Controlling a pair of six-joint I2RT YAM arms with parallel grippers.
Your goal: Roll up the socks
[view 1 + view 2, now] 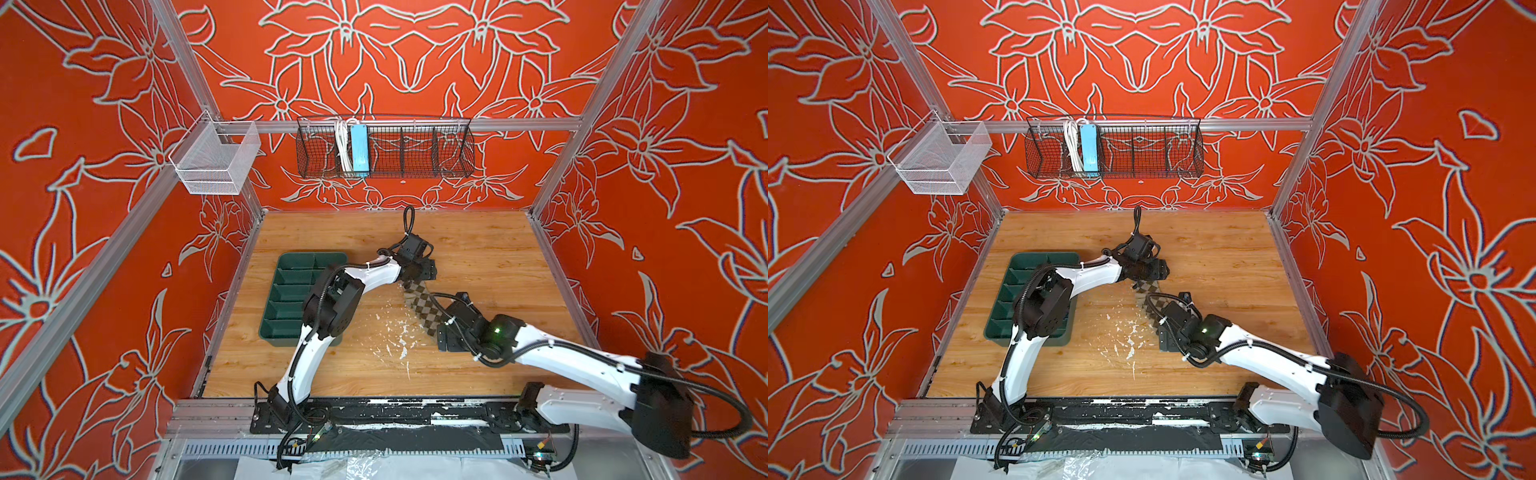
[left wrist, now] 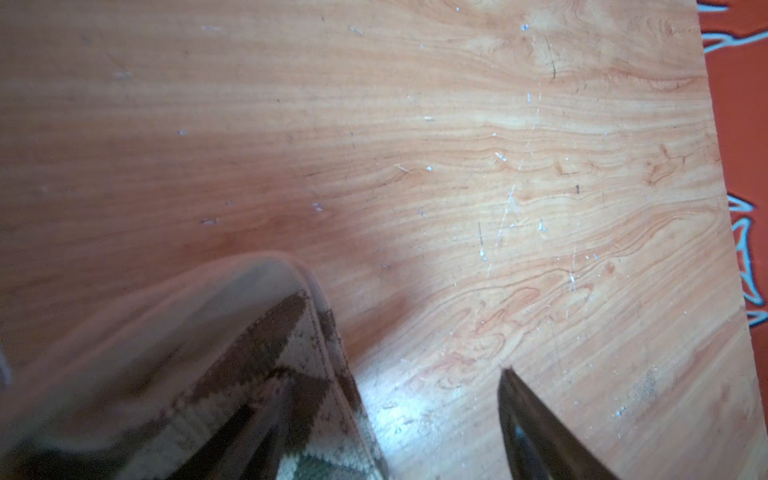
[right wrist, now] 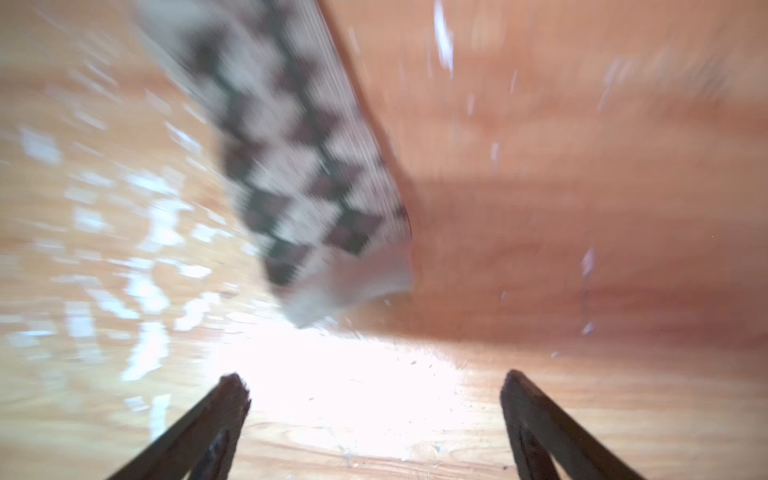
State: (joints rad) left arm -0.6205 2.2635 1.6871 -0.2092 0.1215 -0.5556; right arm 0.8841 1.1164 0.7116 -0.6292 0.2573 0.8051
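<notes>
Leftmost, a green compartment tray (image 1: pixel 291 293) sits flat on the desk (image 1: pixel 478 257). Part of its right side is hidden under the left arm's elbow. That arm stretches over the tray toward the middle of the desk.

Left gripper (image 1: pixel 420 275): low, at the far end of the argyle sock (image 1: pixel 420 301). In the left wrist view the jaws stand apart, with bare wood between them. The sock's end (image 2: pixel 299 361) is bunched against one finger, and the other finger (image 2: pixel 540 424) is clear of the fabric. The jaws are not pinched on the cloth. That corner is blurred, so whether the fabric lies over or under the finger cannot be told.

Sock: a narrow strip of beige and brown diamonds, flat on the desk. In both top views it runs on a diagonal from the left jaws toward the near right. White scuffs (image 1: pixel 395 336) mark the wood just left of its near half.

Right gripper (image 3: pixel 374 376): jaws spread wide and empty, with bright bare desk between the tips. The sock's plain beige end (image 3: pixel 332 291) lies just ahead of them, not between them. The right wrist view is heavily smeared. In the top views the right wrist covers the sock's near end.
</notes>
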